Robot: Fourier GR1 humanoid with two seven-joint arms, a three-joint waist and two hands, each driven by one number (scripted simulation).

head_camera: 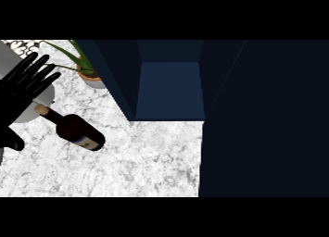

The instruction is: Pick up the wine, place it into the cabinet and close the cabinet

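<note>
Left hand (pixel 20 90) at left edge, fingers straight and spread, holding nothing, just beside bottle's neck. Wine bottle (pixel 76 131) standing upright on marble counter (pixel 126 166), cork up. Open dark-blue cabinet (pixel 168 90) beyond. Potted plant (pixel 85 69) beside cabinet.

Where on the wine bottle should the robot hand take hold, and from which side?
Judging by its pose, probably round the thin neck of the wine bottle, coming from the hand's side: it stands upright on the counter, its neck just beside the open left robot hand.
</note>
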